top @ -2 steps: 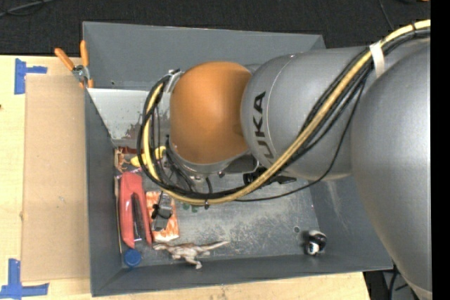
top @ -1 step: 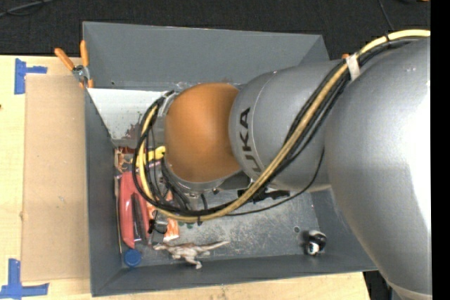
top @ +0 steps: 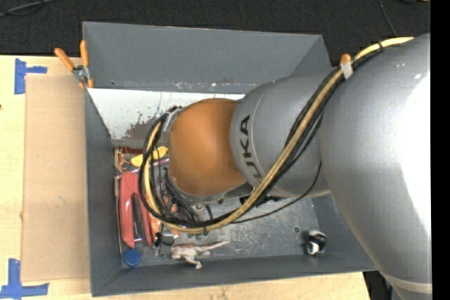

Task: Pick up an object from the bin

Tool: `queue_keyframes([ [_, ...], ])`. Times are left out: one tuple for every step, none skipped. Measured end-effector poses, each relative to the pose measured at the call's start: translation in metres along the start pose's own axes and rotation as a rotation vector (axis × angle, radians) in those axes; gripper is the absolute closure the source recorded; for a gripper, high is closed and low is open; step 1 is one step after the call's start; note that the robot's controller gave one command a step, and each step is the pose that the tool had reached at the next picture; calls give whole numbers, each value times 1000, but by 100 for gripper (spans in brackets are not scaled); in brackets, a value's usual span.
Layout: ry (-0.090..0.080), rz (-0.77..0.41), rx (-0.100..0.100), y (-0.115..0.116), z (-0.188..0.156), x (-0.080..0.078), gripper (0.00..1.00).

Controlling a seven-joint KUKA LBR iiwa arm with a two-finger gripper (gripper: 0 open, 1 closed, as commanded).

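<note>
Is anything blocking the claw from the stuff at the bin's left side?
Nothing visible stands in the way, but the arm's orange cover hides the spot below. The red flat pack and tan lizard toy lie beside it.

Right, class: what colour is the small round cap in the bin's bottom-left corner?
Blue; the cap shows best in the camera view.

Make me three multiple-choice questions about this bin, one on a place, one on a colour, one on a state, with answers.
1. The blue cap lies in the bin's: A lower-left corner, B upper-right corner, C middle.
2. The long flat thing by the left wall is: A green, B red, C white.
3. The small black-and-white thing lies: A alone on bare floor, B on the blue cap, C outside the bin.
Answers: A, it sits at the view's lower left; B, its face is red; A, nothing touches it.
</note>
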State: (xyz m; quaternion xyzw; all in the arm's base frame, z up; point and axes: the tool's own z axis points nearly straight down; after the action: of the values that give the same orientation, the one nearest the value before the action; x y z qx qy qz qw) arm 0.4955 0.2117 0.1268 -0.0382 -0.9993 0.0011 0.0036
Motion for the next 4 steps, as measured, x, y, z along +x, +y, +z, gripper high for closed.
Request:
queue_keyframes([
  [2, 237, 0, -25, 16, -4, 0],
  [4, 193, 1, -48, 35, -5, 0],
  [3, 341, 2, -47, 49, -19, 0],
  [7, -108, 2, -25, 40, -36, 100],
])
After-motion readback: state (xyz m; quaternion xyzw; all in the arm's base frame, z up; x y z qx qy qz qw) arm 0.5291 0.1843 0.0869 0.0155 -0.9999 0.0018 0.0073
